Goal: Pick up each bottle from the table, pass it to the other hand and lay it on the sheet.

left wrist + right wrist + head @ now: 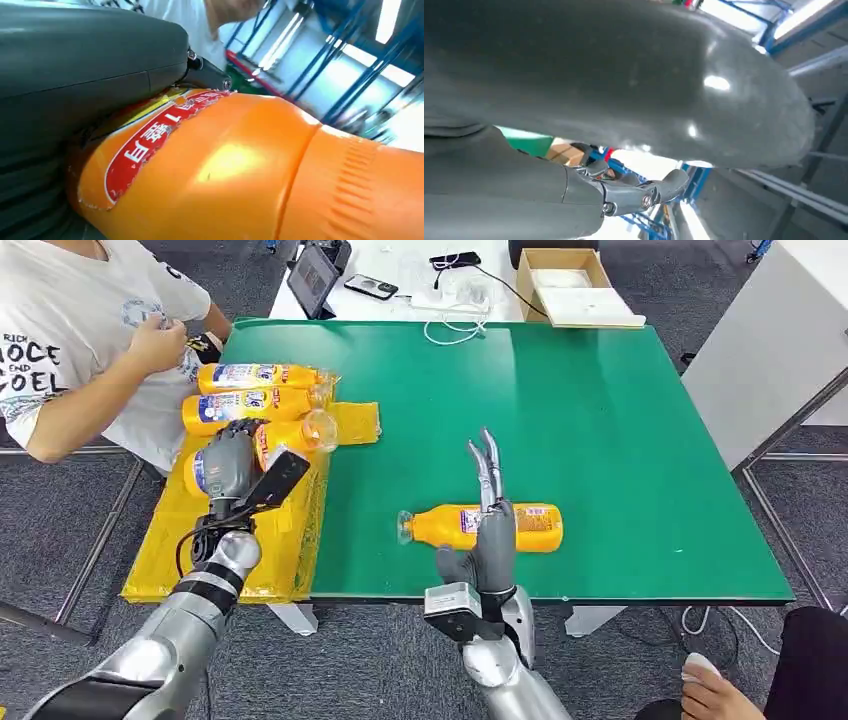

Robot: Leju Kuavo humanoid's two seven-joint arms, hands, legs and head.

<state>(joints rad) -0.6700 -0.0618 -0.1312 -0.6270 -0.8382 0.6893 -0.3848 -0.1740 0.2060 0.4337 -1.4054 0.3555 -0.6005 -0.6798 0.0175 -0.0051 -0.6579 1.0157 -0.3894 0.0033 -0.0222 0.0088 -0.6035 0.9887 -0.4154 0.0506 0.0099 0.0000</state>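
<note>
Head view: bottle (480, 526) under right hand (490, 530).

You had four orange bottles: one in left hand (232, 462), two just beyond it, one (480, 526) under right hand (492, 530).

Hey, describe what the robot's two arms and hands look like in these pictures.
Both arms are silver metal tubes with rounded joints. The left hand is dark grey, with a black cable looping at its wrist. The right hand is grey with thin silver fingers and a boxy silver wrist block.
</note>
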